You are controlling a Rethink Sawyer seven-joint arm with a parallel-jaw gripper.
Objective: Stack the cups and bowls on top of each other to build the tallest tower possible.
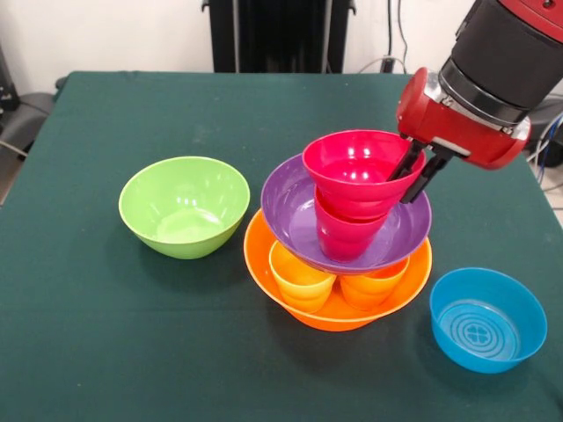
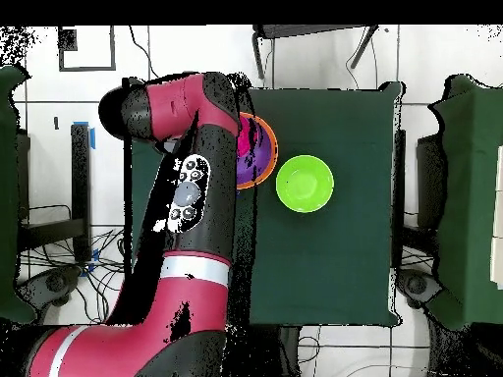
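A multicoloured stack of glossy plastic bowls and cups [image 1: 343,237] is standing right of centre on the dark green cloth-covered table [image 1: 106,352] in the front view. A large orange plastic bowl [image 1: 339,294] is serving as its base, and a small yellow ribbed cup [image 1: 300,277] and a small orange ribbed cup [image 1: 373,286] are sitting upright inside it, side by side. A wide purple plastic bowl [image 1: 290,211] is resting on their rims, tilting slightly. Inside the purple bowl a red tapered cup [image 1: 345,233] is standing, and a wider red glossy bowl [image 1: 356,169] is sitting on top of that cup, leaning a little.

The red and black arm's gripper [image 1: 412,171] is reaching down from the upper right, its two dark fingers [image 1: 403,165] straddling the right-hand rim of the red bowl, one inside and one outside, pinching the wall between them.

A large lime green plastic bowl [image 1: 185,205] is sitting upright on the cloth, just left of the stack and apart from it. A light blue plastic bowl with a ringed base [image 1: 487,318] is lying near the stack's lower right, also apart.

From overhead, the arm [image 2: 182,196] is covering most of the stack, leaving only part of the orange, purple and red bowls showing beside the lime green bowl [image 2: 305,184]
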